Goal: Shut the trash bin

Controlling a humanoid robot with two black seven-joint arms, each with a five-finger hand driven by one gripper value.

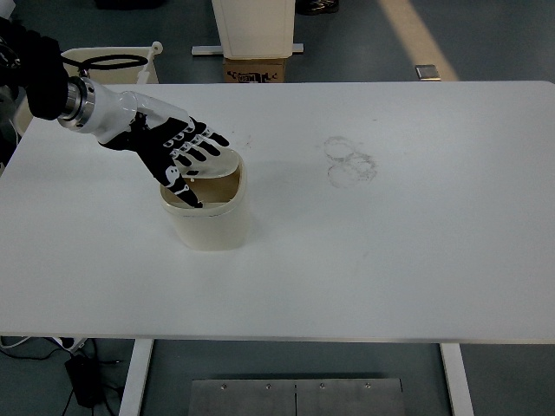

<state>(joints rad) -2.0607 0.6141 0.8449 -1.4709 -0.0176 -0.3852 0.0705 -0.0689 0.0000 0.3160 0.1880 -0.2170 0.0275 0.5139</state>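
Observation:
A small cream trash bin [211,221] stands on the white table [390,251], left of centre. Its flap lid [218,165] is tilted down over the opening, with a gap still showing at the front. My left hand [185,156] lies flat on top of the lid, fingers spread and pointing right, thumb hanging over the opening. It grasps nothing. The right arm does not show.
Faint ring-shaped marks [349,162] stain the table right of the bin. Beyond the far edge stand a cream container [113,62], a white cabinet [256,26] and a cardboard box [255,69] on the floor.

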